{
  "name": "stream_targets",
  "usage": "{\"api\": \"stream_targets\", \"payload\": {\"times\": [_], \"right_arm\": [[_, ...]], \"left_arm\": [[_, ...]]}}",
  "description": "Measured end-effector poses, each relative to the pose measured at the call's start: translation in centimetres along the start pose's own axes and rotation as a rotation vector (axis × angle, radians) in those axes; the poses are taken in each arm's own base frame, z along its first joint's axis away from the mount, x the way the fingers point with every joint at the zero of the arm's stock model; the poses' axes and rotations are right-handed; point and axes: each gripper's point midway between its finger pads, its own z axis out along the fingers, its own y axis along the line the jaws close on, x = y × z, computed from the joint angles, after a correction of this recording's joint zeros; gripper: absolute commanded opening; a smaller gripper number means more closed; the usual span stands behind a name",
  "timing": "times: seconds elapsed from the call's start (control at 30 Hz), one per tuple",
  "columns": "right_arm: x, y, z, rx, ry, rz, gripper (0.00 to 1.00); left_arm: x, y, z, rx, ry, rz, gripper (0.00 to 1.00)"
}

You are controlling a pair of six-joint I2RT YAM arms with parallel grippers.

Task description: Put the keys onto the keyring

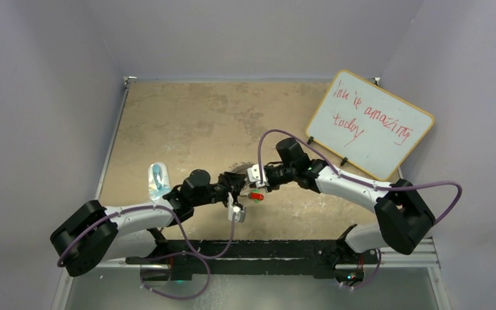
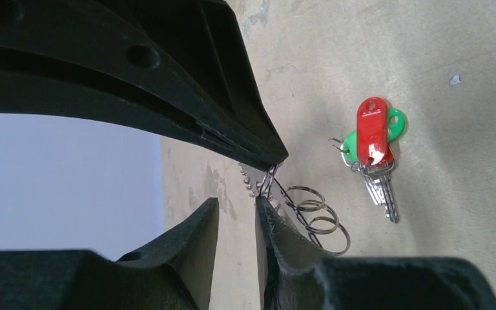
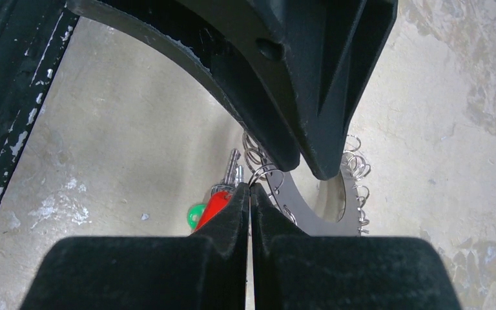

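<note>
At the far left, a clear bluish plastic object (image 1: pixel 158 179) is being shown on the worn tan tabletop (image 1: pixel 187 123), well apart from the work. Next to the right, the left gripper (image 2: pixel 237 206) is being held with its jaws partly spread at the rim of the large flat silvery metal keyring (image 3: pixel 310 210) with its fringe of small wire loops. Whether the band is being clamped or only straddled cannot be told, since bare table is being shown through the gap in the left wrist view. The keyring is being presented between the two grippers, near the middle of the table. Just beside it, the two tiny silver keys (image 2: pixel 374 145), one red-headed and one green-headed, are being shown lying flat and bunched together on the table, gripped by nothing. To their right, the right gripper (image 3: pixel 250 188) is being held with its fingers pressed tight together, and one thin loop of the fringe appears to be pinched at the very tips. The keyring is being judged stiff, light and slick, its loops springy and liable to slide out of a pinch, so the flat band is being judged the surer hold. The keys are being judged light and hard, best taken by the plastic heads, not the thin blades. At the far right, a whiteboard with red writing (image 1: pixel 369 124) is being propped up.
</note>
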Motion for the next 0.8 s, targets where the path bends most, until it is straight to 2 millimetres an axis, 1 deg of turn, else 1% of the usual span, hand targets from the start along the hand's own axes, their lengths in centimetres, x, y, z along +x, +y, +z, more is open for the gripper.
{"api": "stream_targets", "payload": {"times": [0.37,0.53,0.63,0.73,0.77,0.8], "right_arm": [[-0.4,-0.2,0.0,-0.001,-0.010,-0.012,0.00],[-0.7,-0.3,0.0,-0.004,-0.022,-0.022,0.00],[-0.7,-0.4,0.0,0.002,-0.019,-0.020,0.00],[-0.5,-1.2,-0.1,0.038,-0.004,-0.010,0.00],[-0.5,-1.6,-0.1,0.058,0.001,-0.003,0.05],[-0.6,-1.9,-0.2,0.072,0.001,0.002,0.12]], "left_arm": [[1.1,-1.8,-0.2,0.076,0.075,0.048,0.26],[1.9,-2.2,-0.6,0.092,0.119,0.046,0.25],[2.0,-1.8,-0.7,0.079,0.132,0.035,0.25],[1.6,-0.6,-0.9,0.023,0.128,-0.006,0.25],[1.4,0.1,-1.1,-0.019,0.122,-0.037,0.26],[1.2,0.6,-1.2,-0.048,0.116,-0.059,0.26]]}}
